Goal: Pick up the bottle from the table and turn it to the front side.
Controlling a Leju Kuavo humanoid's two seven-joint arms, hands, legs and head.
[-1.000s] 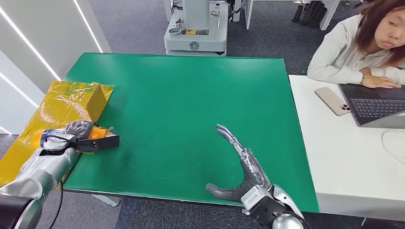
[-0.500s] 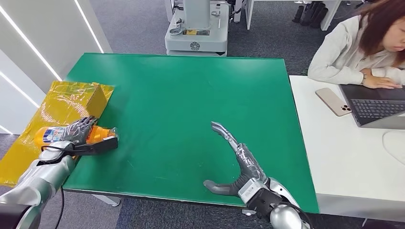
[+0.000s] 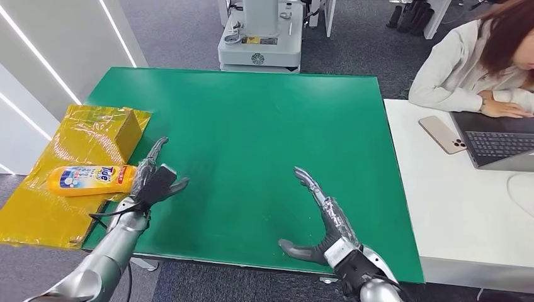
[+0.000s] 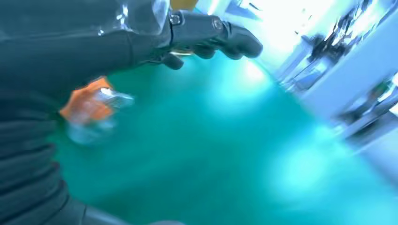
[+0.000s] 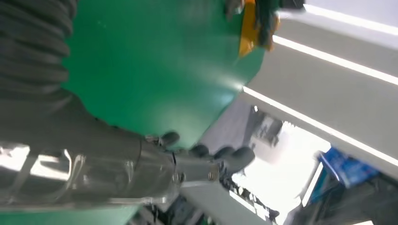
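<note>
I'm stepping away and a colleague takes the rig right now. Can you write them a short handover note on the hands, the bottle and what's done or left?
Left hand: holds nothing, fingers spread, beside the capped end of the bottle.
Right hand: holds nothing, fingers apart, over the near part of the green table.
Orange Tide detergent bottle with a blue and white label: lying on its side on the yellow plastic-wrapped sheet at the table's left edge, label facing up, next to the yellow wrapped box.
Done: the bottle lies label up and neither hand holds it.
Left: check that the label side counts as the front; otherwise pick it up and turn it.
</note>
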